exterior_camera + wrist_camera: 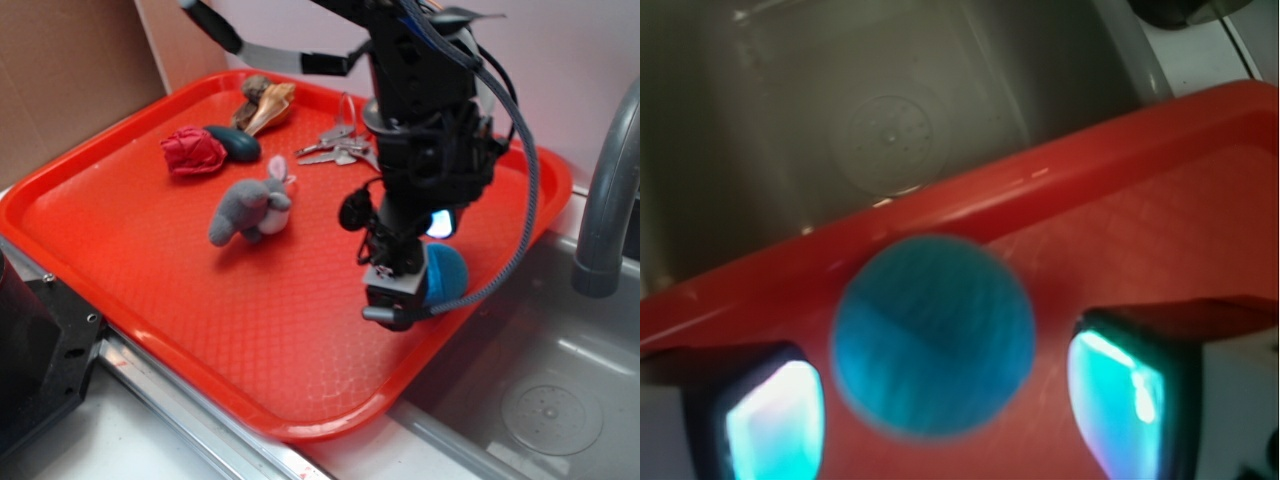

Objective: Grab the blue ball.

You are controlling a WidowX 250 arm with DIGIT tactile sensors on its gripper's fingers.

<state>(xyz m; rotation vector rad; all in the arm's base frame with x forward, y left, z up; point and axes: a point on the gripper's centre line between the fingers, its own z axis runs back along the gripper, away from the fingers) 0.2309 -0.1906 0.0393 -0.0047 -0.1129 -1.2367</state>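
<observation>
**Blue ball sits between the gripper's spread fingers at the tray's sink-side edge**

Sky-blue and finely ribbed, the blue ball (932, 336) fills the middle of the wrist view, slightly blurred, with a seam line running across it and a darker upper half. On either side of it stand the gripper's fingers (1120, 395), their pads lit cyan; a strip of red tray shows between the ball and each pad, so the gripper (402, 300) is spread wide and grips nothing. In the exterior view the ball (447, 272) peeks out behind the gripper's lower end, resting on the red tray (150, 280) close to the rim that borders the sink (560, 400).

Farther back on the tray lies a grey plush rabbit (252, 208). Beyond it are a crumpled red cloth (193, 152) touching a dark teal oval object (234, 143), a bunch of keys (335, 145), and a brown shell-like object (266, 103) nearest the far rim. A grey faucet (610, 190) rises at the right. No writing can be read anywhere.
</observation>
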